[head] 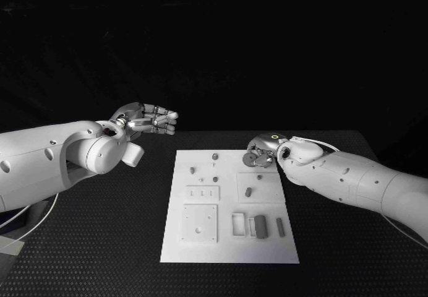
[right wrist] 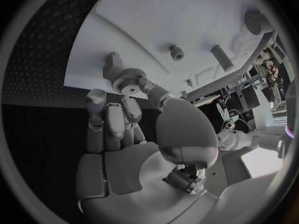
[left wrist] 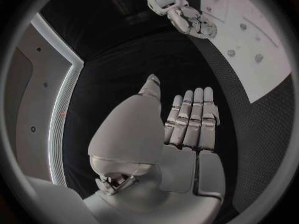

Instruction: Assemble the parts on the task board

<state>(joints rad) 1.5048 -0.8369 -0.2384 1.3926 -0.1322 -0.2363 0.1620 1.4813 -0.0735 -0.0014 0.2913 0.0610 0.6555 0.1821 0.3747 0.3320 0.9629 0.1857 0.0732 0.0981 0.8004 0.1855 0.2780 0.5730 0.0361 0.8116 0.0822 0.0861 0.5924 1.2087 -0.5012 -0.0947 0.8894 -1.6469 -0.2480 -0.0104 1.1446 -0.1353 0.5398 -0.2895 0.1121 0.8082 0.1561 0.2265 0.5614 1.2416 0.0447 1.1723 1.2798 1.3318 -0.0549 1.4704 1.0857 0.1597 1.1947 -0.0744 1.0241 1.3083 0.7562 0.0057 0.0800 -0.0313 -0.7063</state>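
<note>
The right hand [head: 261, 153] pinches a small round gear [right wrist: 129, 79] over the far right corner of the white board [head: 229, 247]. The left hand [head: 147, 119], fingers apart, holds nothing, well left of the board.

Right hand [right wrist: 124, 119] seemingly pinches a round gear [right wrist: 129, 80] over the task board [right wrist: 187, 30].

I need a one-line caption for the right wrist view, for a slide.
The right hand pinches a round gear-like part at the edge of the white task board.

Overhead head camera, two wrist fisheyes
</note>
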